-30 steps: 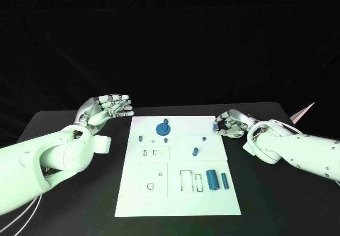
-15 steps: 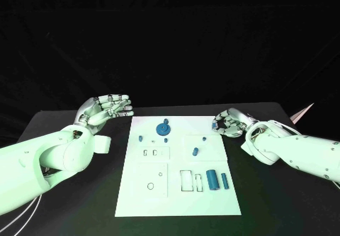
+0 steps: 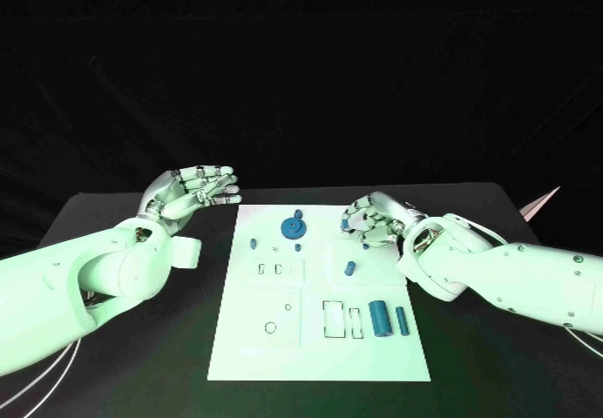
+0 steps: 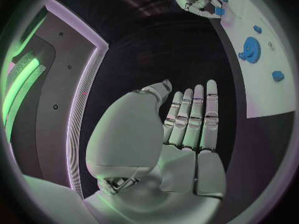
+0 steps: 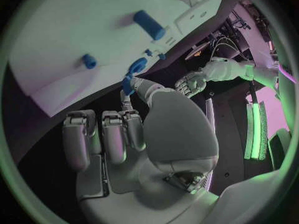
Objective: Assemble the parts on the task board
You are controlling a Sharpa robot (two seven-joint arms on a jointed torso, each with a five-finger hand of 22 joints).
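Note:
The white task board (image 3: 245, 348) lies in the middle of the black table. On it are a blue gear (image 3: 293, 229), small blue pegs (image 3: 253, 243), a short blue piece (image 3: 350, 266) and blue cylinders (image 3: 377, 318) near the front right. My right hand (image 3: 375, 218) hovers over the board's far right part and pinches a small blue part (image 5: 127, 83) between thumb and a fingertip; the part (image 4: 219, 11) also shows in the left wrist view. My left hand (image 3: 195, 192) is raised beside the board's far left corner, fingers (image 4: 198, 117) straight and together, holding nothing.
Rectangular slots (image 3: 330, 318) and small round holes (image 3: 269, 328) mark the board's near half. Black table (image 3: 503, 366) surrounds the board on all sides. A pale pointed object (image 3: 543, 202) sticks up at the table's far right edge.
My right hand has moved left with the small blue part, from beside the board's right edge to over its far right area. The left hand has stayed in place.

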